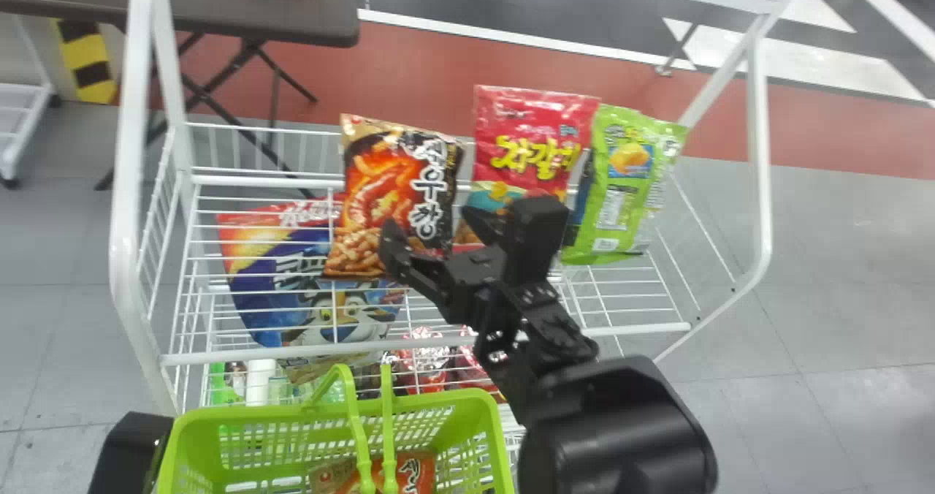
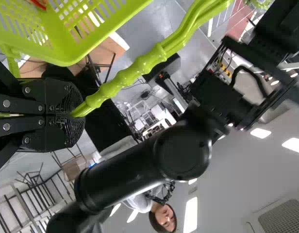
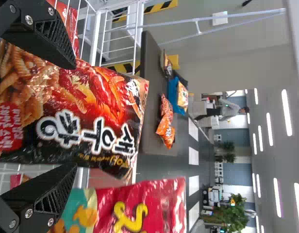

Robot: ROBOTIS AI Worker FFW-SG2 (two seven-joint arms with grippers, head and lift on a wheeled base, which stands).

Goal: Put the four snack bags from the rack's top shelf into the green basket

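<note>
Head view: one orange foil bag (image 1: 416, 472) lies in my green plastic basket (image 1: 248, 412), three glossy upright bags (image 1: 529, 132) to go; right gripper (image 1: 431, 225), jaws open; left gripper (image 2: 76, 115), jaws clamping the basket's handle (image 2: 135, 69).

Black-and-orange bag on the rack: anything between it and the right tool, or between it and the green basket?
Nothing visible between the bag and the right tool. Toward the green basket, the rack's white front rail crosses in between, and two green handles stand over the basket's opening.
</note>
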